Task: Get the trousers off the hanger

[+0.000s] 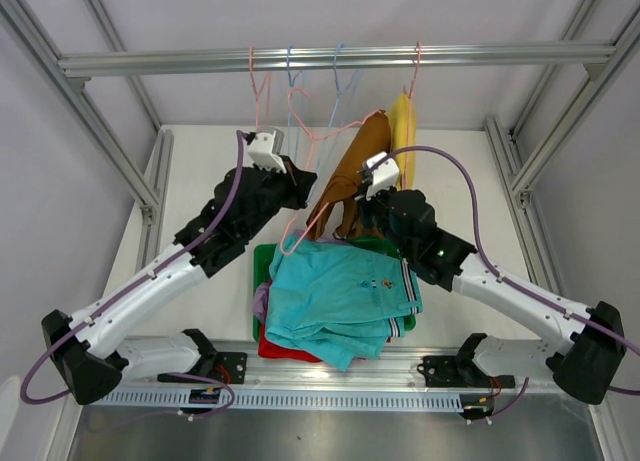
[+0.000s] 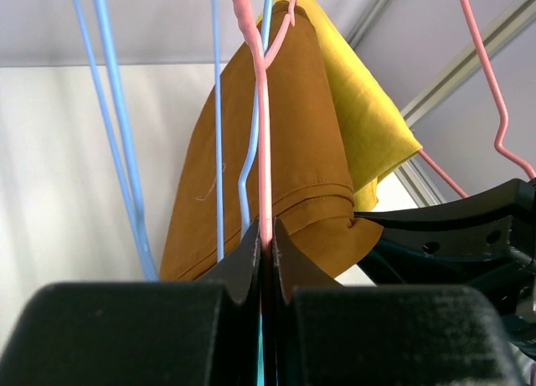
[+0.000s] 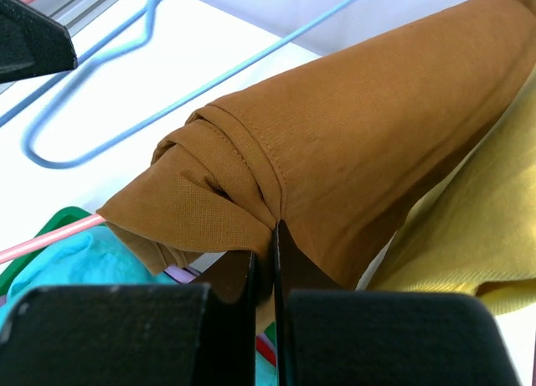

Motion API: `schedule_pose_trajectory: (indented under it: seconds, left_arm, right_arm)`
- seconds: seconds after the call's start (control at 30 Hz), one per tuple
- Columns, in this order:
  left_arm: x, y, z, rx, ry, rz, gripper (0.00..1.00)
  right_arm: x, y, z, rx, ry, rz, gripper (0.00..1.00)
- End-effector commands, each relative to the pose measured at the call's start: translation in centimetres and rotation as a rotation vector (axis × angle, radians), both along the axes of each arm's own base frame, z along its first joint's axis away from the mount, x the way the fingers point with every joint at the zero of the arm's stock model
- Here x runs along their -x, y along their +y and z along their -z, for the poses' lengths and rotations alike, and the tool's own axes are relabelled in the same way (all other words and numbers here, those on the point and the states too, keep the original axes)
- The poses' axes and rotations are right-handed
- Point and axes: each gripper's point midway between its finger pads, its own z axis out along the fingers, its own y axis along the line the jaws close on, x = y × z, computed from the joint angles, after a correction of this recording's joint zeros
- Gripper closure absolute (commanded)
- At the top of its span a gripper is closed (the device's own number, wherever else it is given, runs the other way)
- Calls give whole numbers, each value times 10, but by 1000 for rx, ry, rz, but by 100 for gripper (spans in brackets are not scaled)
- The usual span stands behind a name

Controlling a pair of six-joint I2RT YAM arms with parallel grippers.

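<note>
The brown trousers (image 1: pixel 352 171) hang folded over a pink hanger (image 1: pixel 300 213), tilted away from the rail. My left gripper (image 2: pixel 266 235) is shut on that pink hanger's wire (image 2: pixel 261 110), just left of the brown trousers (image 2: pixel 285 151). My right gripper (image 3: pixel 275 231) is shut on a bunched fold at the lower end of the brown trousers (image 3: pixel 377 135). Yellow trousers (image 1: pixel 402 126) hang behind them on another hanger. In the top view the left gripper (image 1: pixel 303 187) and right gripper (image 1: pixel 353 204) sit close together, either side of the brown cloth.
A green tray (image 1: pixel 262 256) near the front holds teal trousers (image 1: pixel 345 296) on top, red ones (image 1: pixel 285 349) beneath and a lilac edge (image 1: pixel 260 301). Bare blue hangers (image 2: pixel 117 135) and a pink one (image 1: pixel 258 91) hang from the overhead rail (image 1: pixel 330 58). Frame posts flank the table.
</note>
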Motion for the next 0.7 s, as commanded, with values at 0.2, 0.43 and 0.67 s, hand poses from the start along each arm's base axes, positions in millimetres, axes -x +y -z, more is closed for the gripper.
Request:
schedule_pose_trajectory:
  seconds: [0.2,0.43,0.67]
  left_arm:
    - [4,-10,-33,38,-66,19,100]
    - [5,-19,-26,11,-55,37,100]
    - [6,-31,-11,-39,-22,53,100]
  right_arm:
    - [11,-31,-60,-150,-89,74,100]
    - [14,-24,-93,-166,-112,64,100]
    - [23,-8,-134,-163,-151,30,100]
